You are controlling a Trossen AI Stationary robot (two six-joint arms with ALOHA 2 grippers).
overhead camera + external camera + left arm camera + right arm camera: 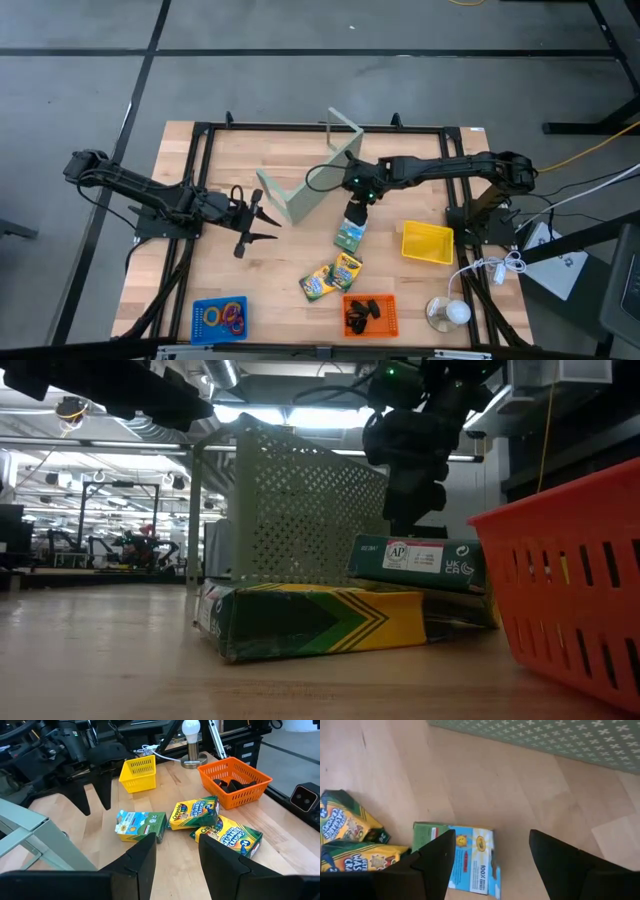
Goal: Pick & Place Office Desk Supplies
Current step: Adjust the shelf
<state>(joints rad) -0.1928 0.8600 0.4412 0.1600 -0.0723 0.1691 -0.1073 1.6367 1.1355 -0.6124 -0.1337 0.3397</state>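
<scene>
Three green-and-yellow crayon boxes lie on the wooden table: one [350, 233] [462, 857] nearest the riser and two [347, 269] [318, 283] closer to the near edge. My right gripper [355, 212] [492, 842] hangs open just above the first box, pointing steeply down, its fingers clear of it. My left gripper [256, 222] [177, 847] waits open at the table's left, pointing toward the boxes with nothing between its fingers. Coloured rings lie in a blue bin [220, 318], and black clips lie in an orange bin [370, 316].
The pale green mesh riser [310, 175] stands behind the boxes, close to my right gripper. A yellow bin [427, 242] sits to the right. A light bulb on a base [449, 312] stands at the near right corner. Bare wood lies between my left gripper and the boxes.
</scene>
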